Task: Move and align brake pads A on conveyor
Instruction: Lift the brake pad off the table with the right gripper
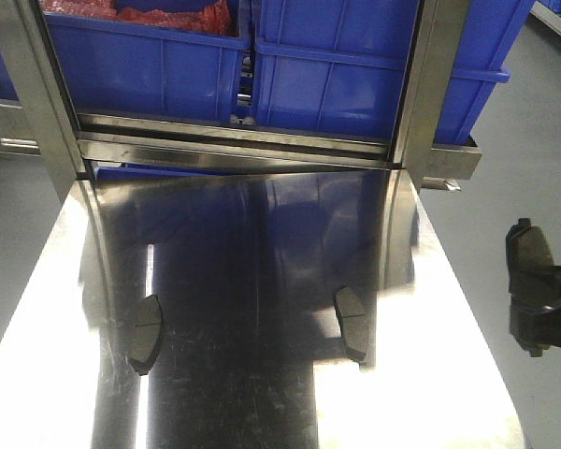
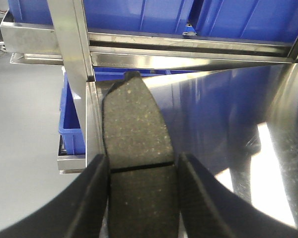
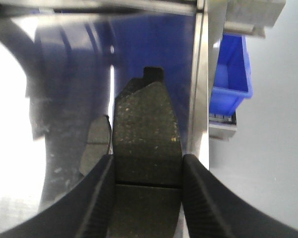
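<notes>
1. Two large blue bins sit side by side on a steel frame at the far end: left bin, right bin. The left bin holds red material; I cannot tell what the right bin holds.
2. The bench is shiny stainless steel, with the bins mirrored in it.
3. Grey floor lies on both sides.
4. A smaller blue bin sits low off the bench's far left corner, and another off the far right. Their contents are hidden.
5. The left end effector is clamped on the left held pad, near the bench's left edge.
6. The right end effector is clamped on the right held pad, by the right edge.
7. Two more brake pads A lie flat on the bench, well apart: left bench pad and right bench pad.
</notes>
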